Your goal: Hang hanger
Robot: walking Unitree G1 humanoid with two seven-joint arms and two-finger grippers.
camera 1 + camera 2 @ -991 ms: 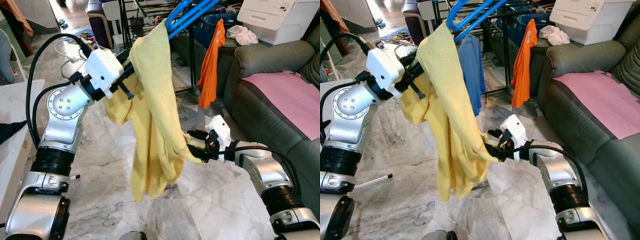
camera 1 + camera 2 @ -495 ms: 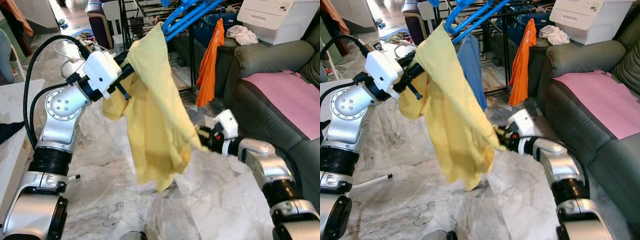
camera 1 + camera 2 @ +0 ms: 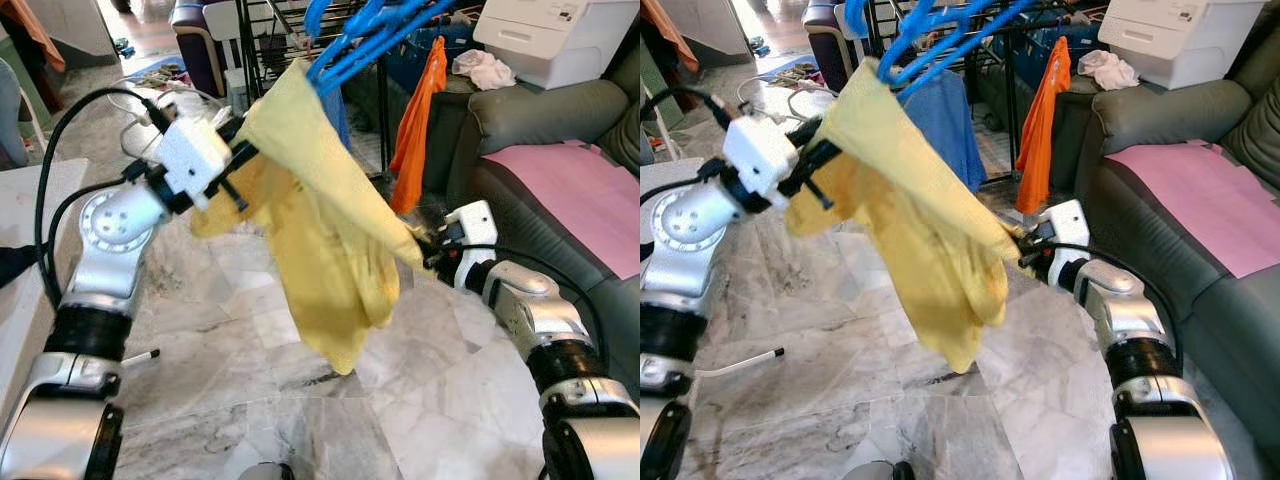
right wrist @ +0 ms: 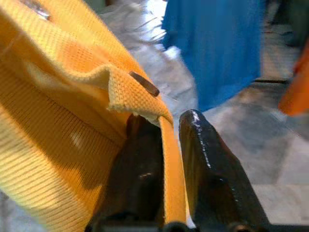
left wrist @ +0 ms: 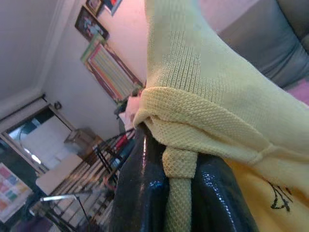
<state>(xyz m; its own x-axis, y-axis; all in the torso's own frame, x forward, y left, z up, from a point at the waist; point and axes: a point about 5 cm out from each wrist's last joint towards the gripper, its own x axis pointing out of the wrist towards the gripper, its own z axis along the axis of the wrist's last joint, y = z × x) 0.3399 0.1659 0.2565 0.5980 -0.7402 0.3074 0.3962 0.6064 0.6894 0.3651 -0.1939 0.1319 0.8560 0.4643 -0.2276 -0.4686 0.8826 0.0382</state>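
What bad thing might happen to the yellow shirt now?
The right gripper pinches only a thin edge of the shirt, so the cloth might slip out. The left gripper grips a bunched fold near the blue hanger; with both pulling apart, the shirt might slide off the hanger or stretch.

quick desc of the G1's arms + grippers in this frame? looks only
Both arms are silver metal with black ribbed joint rings. The left arm has a round silver elbow housing with small bolt holes and a thick black cable looping over it. Each wrist carries a boxy white housing. The left gripper and right gripper each have two long, glossy black fingers. A thinner black cable runs along the right arm.
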